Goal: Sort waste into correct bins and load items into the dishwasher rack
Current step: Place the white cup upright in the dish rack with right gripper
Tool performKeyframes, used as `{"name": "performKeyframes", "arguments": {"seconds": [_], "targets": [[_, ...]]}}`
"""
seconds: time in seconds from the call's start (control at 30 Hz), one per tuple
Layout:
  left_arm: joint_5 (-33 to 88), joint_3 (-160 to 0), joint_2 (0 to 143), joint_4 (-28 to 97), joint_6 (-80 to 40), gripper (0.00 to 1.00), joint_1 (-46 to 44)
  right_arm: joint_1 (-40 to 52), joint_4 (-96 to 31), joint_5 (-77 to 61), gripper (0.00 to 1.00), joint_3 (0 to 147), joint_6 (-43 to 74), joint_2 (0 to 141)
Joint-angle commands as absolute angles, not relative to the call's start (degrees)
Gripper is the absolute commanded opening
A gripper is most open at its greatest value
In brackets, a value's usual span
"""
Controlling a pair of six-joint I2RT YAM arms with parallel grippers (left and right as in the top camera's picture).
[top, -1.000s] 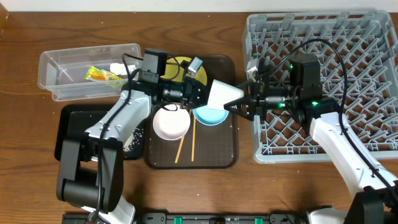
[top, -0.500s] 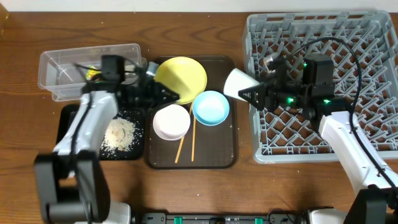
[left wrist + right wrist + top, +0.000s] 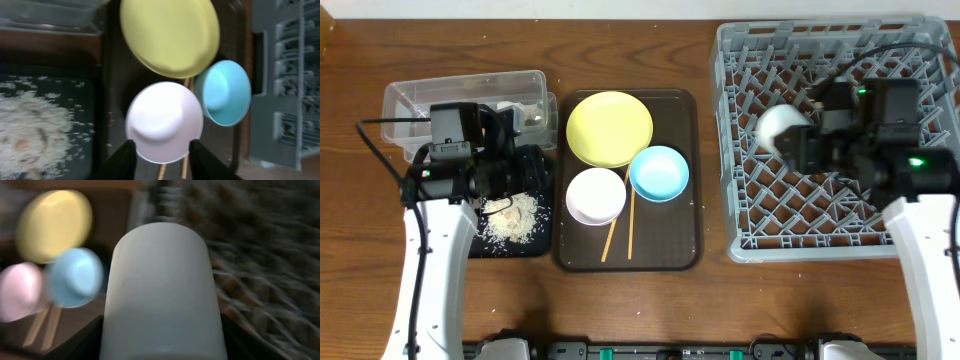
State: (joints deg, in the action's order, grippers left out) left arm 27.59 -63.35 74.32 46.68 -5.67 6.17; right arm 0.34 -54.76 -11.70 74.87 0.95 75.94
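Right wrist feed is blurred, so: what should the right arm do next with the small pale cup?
Probably lower the small pale cup onto the large grey plastic rack: the right gripper holds it over the rack's left part, seemingly not yet set down.

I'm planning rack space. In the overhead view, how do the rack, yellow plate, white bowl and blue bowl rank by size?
1. The rack, by far the largest.
2. The yellow plate.
3. The white bowl and blue bowl look about alike, so I wouldn't rank them.
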Motion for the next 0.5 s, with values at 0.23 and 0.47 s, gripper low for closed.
{"name": "performKeyframes", "arguments": {"seconds": [0.23,0.47], "targets": [[23.29,-63.88,74.06,47.55,-4.75,0.4,6.37,-10.09,-63.22,6.66,0.01,75.68,6.31,78.89],[23.29,-63.88,74.06,47.97,-4.75,0.4,6.37,-11.81,-67.24,5.93,0.01,75.64,6.9,84.71]]}}
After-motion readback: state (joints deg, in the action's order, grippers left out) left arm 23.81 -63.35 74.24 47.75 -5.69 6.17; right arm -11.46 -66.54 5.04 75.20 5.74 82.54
